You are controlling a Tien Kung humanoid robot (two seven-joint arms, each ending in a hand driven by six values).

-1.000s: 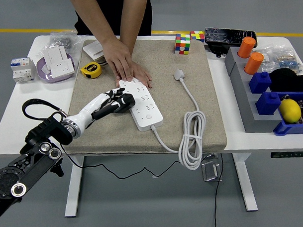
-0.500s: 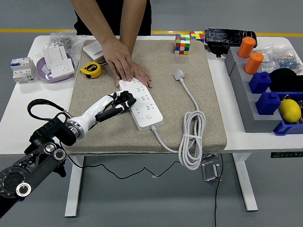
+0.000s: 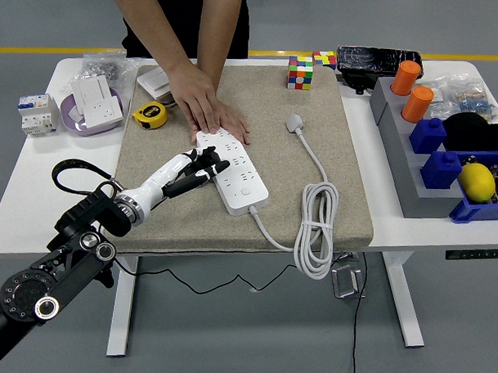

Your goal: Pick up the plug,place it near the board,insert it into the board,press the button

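Note:
A white power strip point(image 3: 239, 184) lies slantwise on the beige mat point(image 3: 331, 169), its button point(image 3: 245, 190) near the front end. My left hand point(image 3: 207, 166) reaches in from the lower left and rests over the strip's left side, its black fingers open over the sockets. A person's hand point(image 3: 204, 103) presses flat on the strip's far end. The strip's own white plug point(image 3: 295, 121) lies to the right, its cable coiled point(image 3: 313, 230) at the mat's front right. My right arm is out of view.
A yellow tape measure point(image 3: 150, 115), a purple bowl with white sockets point(image 3: 92, 107) and a breaker point(image 3: 35, 113) sit at the left. Colour cubes point(image 3: 300, 72) stand at the back. Orange cylinders point(image 3: 404, 77), blue bins and a lemon point(image 3: 477, 181) fill the right side.
My left hand has moved right and slightly away from me, from beside the strip's left edge to over its sockets. The person's hand has stayed put.

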